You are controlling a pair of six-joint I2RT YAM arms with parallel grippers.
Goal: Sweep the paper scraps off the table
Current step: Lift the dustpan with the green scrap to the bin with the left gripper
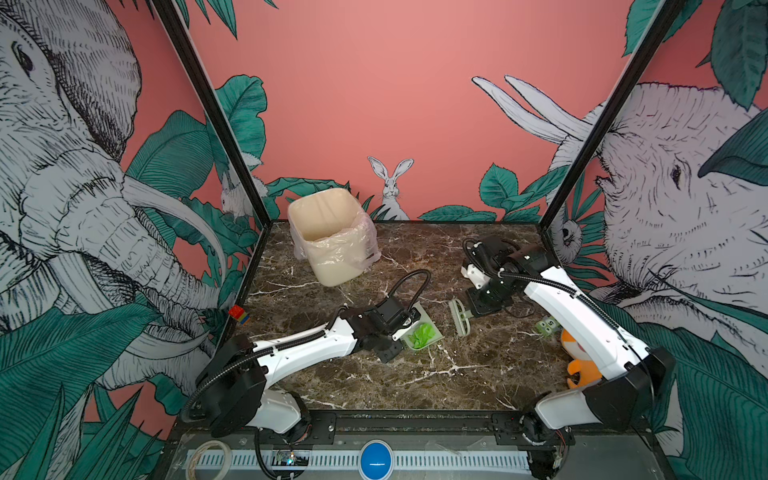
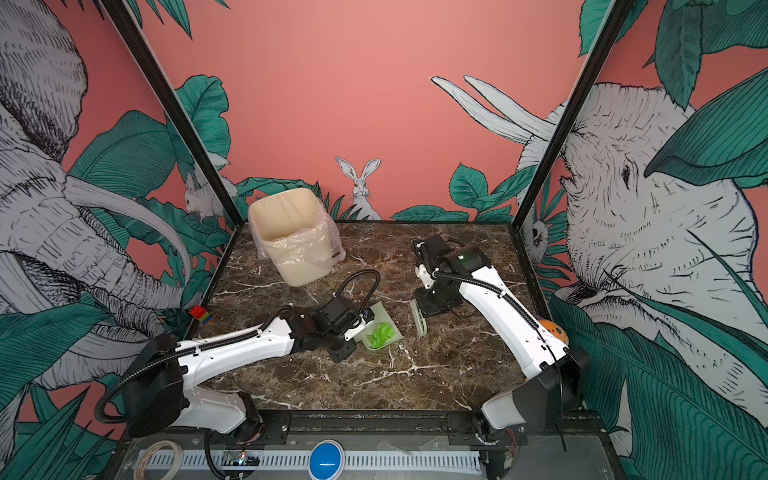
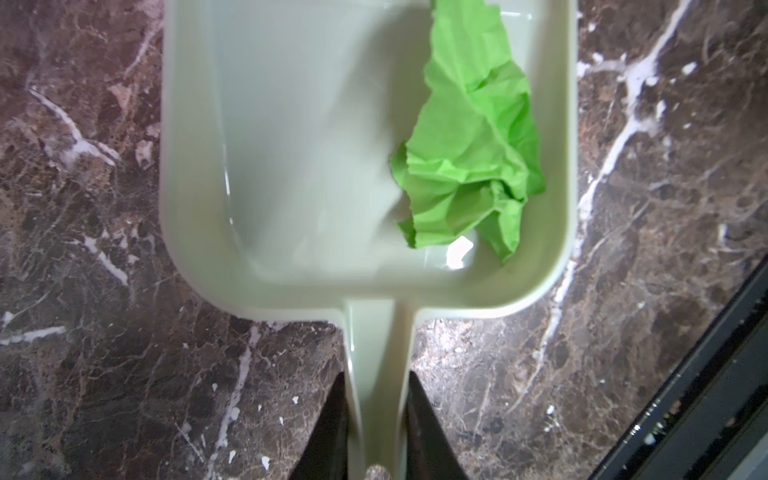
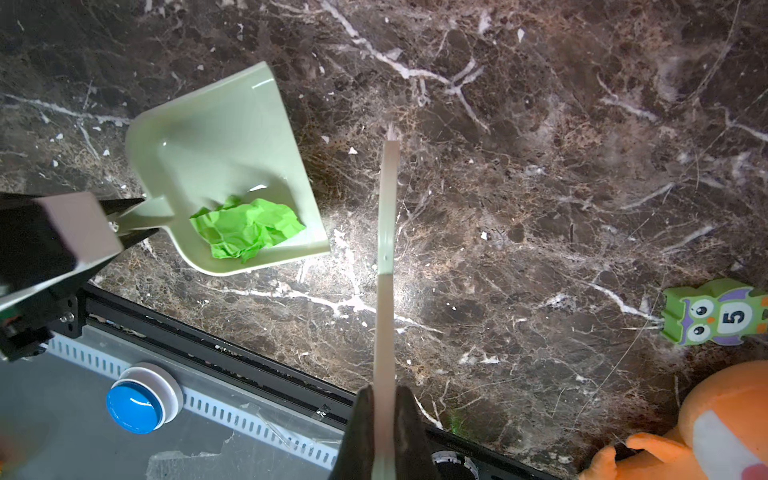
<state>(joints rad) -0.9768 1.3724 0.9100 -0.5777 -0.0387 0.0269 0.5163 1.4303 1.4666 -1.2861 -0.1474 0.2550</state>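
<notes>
Marble table [image 1: 457, 386], lined bin [image 1: 332, 266], owl block [image 4: 715, 311], plush [image 4: 727, 415]

On the dark brown marble-look table [image 1: 457, 382], a crumpled green paper scrap [image 1: 422, 336] lies in a pale green plastic dustpan [image 4: 216, 137] near the middle. A pale green plastic brush [image 1: 459, 318] is just right of the dustpan, a cream plastic bin [image 1: 332, 257] behind it to the left, and an orange plush toy [image 1: 575, 365] at the right edge.

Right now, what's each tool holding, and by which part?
The left tool clamps the pale green dustpan by its handle. The right tool clamps the thin brush by one end.
</notes>
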